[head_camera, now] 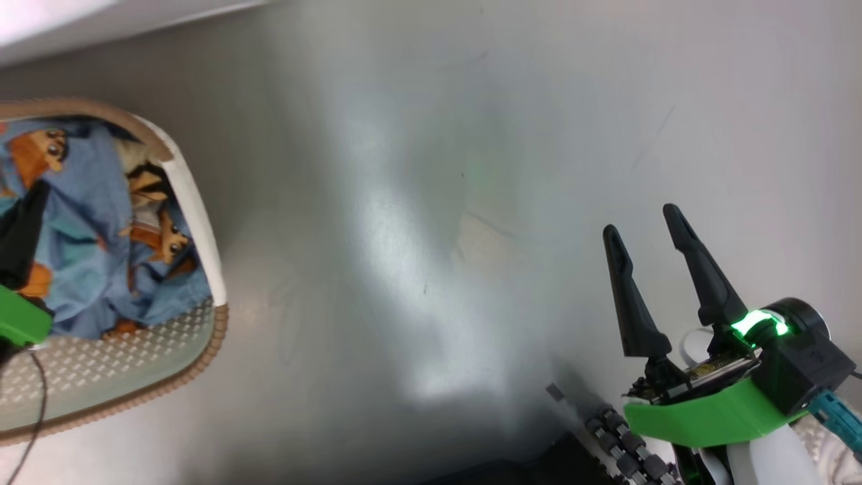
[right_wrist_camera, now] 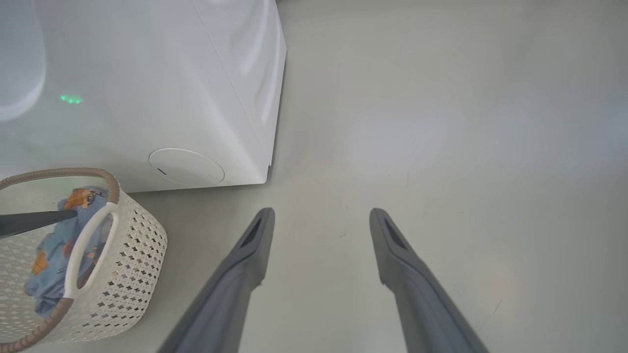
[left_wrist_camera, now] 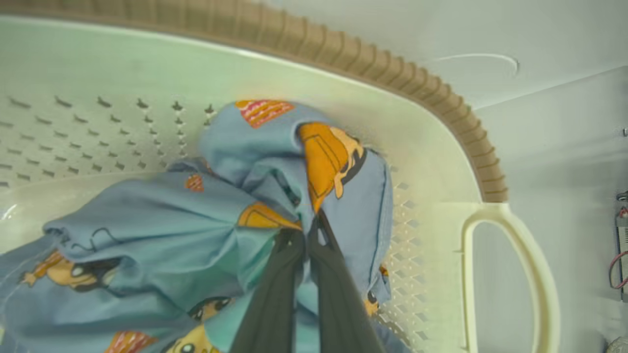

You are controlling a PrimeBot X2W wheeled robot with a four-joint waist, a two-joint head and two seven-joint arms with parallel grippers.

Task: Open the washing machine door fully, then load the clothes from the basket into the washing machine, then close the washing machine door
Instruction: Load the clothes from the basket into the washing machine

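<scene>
The clothes, light blue fabric with orange cartoon figures, lie bunched in the cream basket with its brown rim. My left gripper is down inside the basket, its two dark fingers shut on a fold of the clothes. In the head view the basket sits at the left edge with the clothes in it. My right gripper hangs open over bare floor at the lower right, holding nothing. The washing machine stands white behind the basket; its door is out of view.
Grey floor spreads between the basket and my right arm. A round flap sits low on the machine's front. The basket's side handle is to the right of my left gripper. Cables show at the far right of the left wrist view.
</scene>
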